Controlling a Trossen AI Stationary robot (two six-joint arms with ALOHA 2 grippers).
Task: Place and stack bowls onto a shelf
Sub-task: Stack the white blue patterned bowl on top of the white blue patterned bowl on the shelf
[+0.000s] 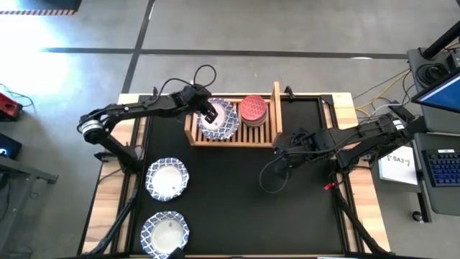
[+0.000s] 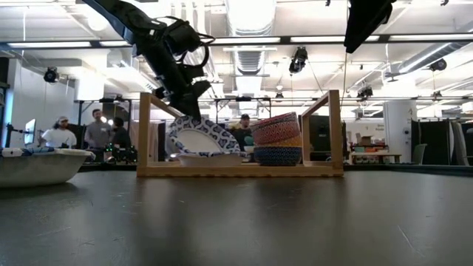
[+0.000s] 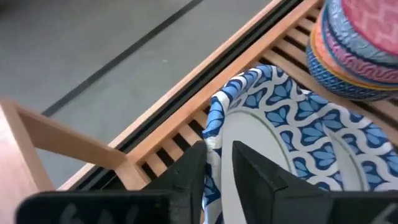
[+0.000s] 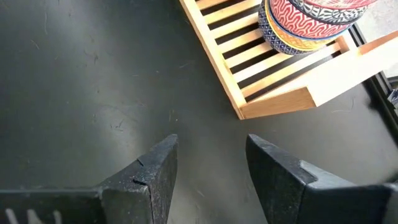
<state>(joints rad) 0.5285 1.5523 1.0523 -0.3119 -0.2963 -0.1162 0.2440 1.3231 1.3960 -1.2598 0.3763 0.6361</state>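
My left gripper (image 1: 208,112) reaches over the left half of the wooden shelf (image 1: 231,137) and is shut on a white bowl with a blue patterned rim (image 1: 221,122). In the low view this bowl (image 2: 199,136) stands steeply tilted above a second white bowl (image 2: 209,158) that sits on the shelf's slats. A stack of small bowls, red on top (image 1: 253,108), fills the shelf's right half (image 2: 277,139). My right gripper (image 1: 282,153) hangs open over the bare table in front of the shelf's right end (image 4: 211,142). My left gripper pinches the tilted bowl's rim (image 3: 213,127) on its raised side, one finger (image 3: 186,171) outside the wall and the other (image 3: 264,174) inside the bowl. The fingers come from above, slanting down. The bowl hangs tilted below them, its lower edge down by the bowl underneath.
Two more blue-rimmed white bowls rest on the black table near its left edge (image 1: 167,180) and near-left corner (image 1: 165,234); one shows at the low view's left (image 2: 37,164). The shelf's upright side boards (image 2: 334,129) flank the bowls. People stand in the room beyond.
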